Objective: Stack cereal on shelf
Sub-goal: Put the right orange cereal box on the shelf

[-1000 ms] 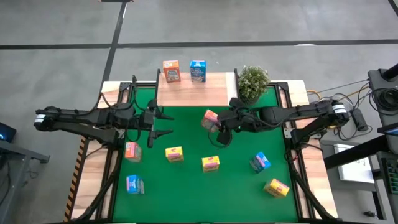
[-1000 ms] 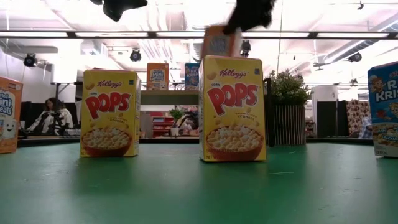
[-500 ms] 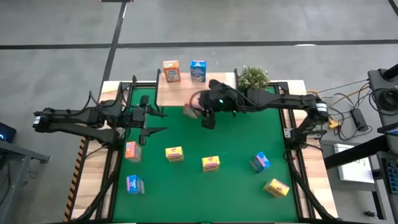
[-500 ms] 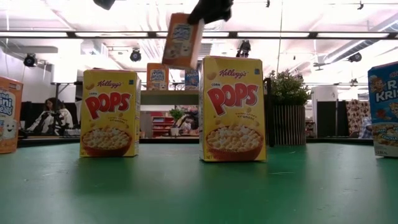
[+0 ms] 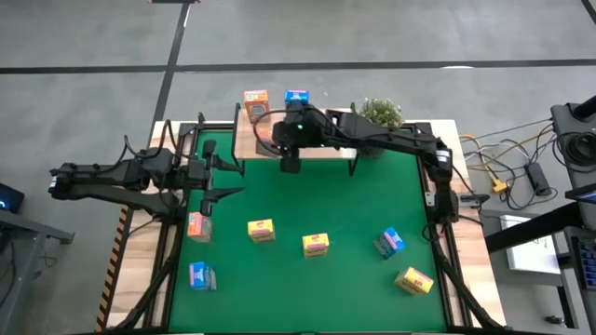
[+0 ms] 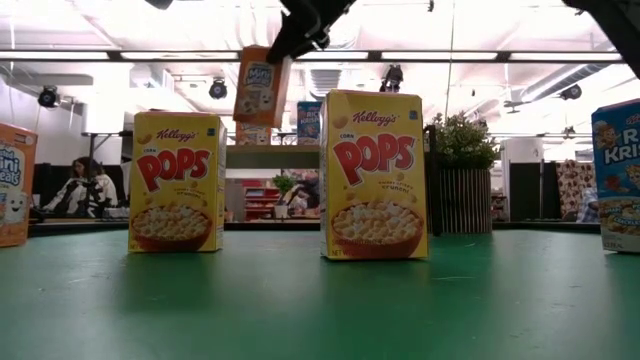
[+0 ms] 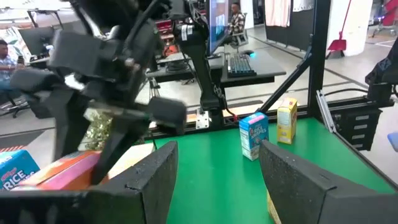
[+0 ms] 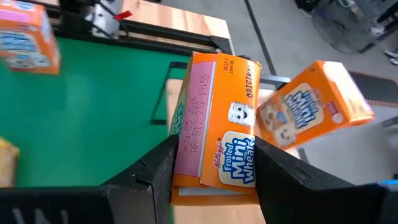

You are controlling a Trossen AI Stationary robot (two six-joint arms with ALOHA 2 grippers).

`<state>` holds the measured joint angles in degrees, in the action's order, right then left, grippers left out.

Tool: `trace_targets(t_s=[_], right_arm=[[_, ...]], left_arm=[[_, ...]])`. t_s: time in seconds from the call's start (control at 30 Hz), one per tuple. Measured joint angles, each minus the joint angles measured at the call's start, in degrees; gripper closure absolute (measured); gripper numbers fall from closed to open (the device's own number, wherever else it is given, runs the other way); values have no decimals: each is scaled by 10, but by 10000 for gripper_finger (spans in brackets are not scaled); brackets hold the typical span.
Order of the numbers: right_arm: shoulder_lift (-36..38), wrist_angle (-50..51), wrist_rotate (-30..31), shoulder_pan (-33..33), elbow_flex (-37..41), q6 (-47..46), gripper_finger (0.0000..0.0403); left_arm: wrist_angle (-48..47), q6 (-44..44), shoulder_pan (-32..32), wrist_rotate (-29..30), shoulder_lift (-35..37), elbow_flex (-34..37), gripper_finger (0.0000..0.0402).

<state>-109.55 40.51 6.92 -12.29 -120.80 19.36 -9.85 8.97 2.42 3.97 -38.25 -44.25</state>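
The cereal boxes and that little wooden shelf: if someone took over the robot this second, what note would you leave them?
Right gripper: shut on an orange-pink box, held in the air over the shelf, by the orange-pink box standing there.
Left gripper: open, empty, waiting over the mat's left side.
Done: two boxes stand on the shelf, the orange-pink one and a blue one.
Left: set down the held box, then shelve six from the mat: one orange-pink, three yellow, two blue.
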Motion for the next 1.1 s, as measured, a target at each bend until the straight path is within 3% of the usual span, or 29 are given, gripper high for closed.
trace_targets(t_s=[0.47, 0.8, 1.1], right_arm=[[-58, -5, -29, -45, -41, 28, 234], [-58, -19, -29, -56, -39, 2, 177], [-52, -16, -28, -54, -53, -3, 172]], left_arm=[[-2, 12, 0, 0, 1, 0, 193], [-2, 26, 0, 0, 0, 0, 193], [-4, 26, 0, 0, -1, 0, 193]])
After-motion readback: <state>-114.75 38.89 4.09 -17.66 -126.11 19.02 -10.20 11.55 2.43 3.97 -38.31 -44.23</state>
